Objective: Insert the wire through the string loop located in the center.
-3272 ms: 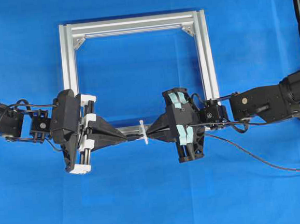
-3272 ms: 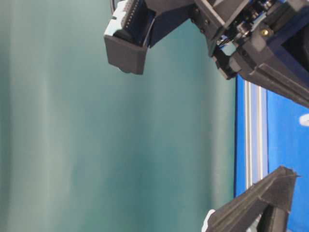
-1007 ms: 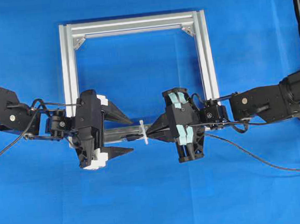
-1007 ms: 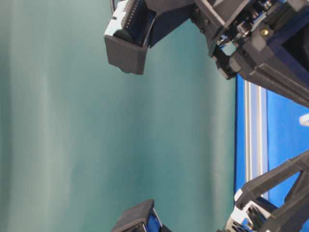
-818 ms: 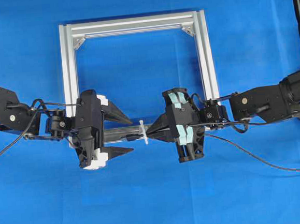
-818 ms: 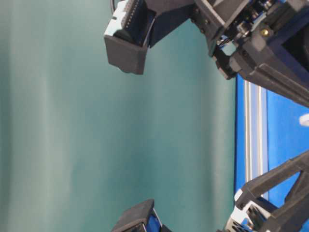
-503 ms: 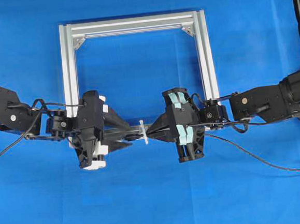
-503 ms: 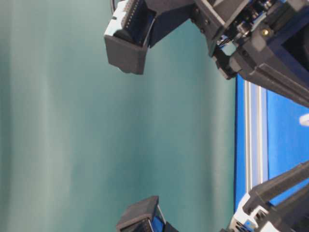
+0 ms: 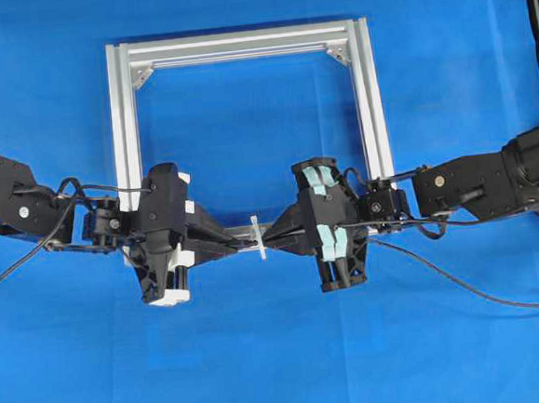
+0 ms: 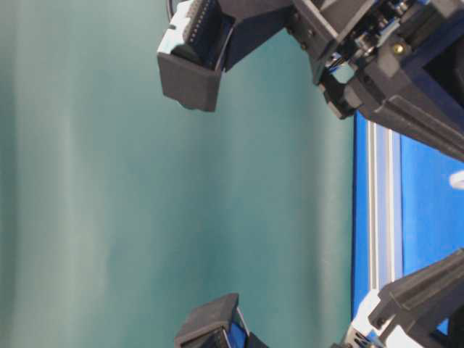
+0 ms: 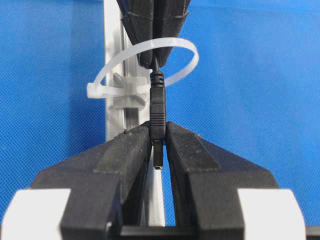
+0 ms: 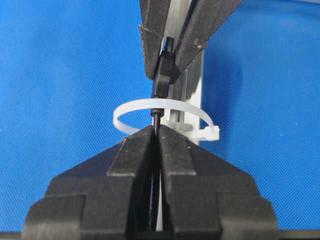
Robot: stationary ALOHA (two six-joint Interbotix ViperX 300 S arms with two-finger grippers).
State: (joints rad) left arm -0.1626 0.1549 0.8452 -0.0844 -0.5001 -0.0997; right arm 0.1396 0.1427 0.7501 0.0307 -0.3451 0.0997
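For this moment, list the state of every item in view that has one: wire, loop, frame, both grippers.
Thin black wire with plug tip: threaded through the loop, gripped on both sides.
White plastic string loop: closed ring, fixed to the frame bar, wire passing through.
Silver aluminium square frame: flat on the blue cloth.
Left gripper: shut on the plug.
Right gripper: shut on the wire.

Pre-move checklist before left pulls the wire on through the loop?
1. Left gripper shut on the wire's plug: ok.
2. Plug through the string loop: ok.
3. Right gripper shut on the wire behind the loop: ok, must release first.
4. Loop unsnagged, standing off the frame: ok.
5. Slack in trailing wire: ok.
6. Grip firmness: cannot tell.
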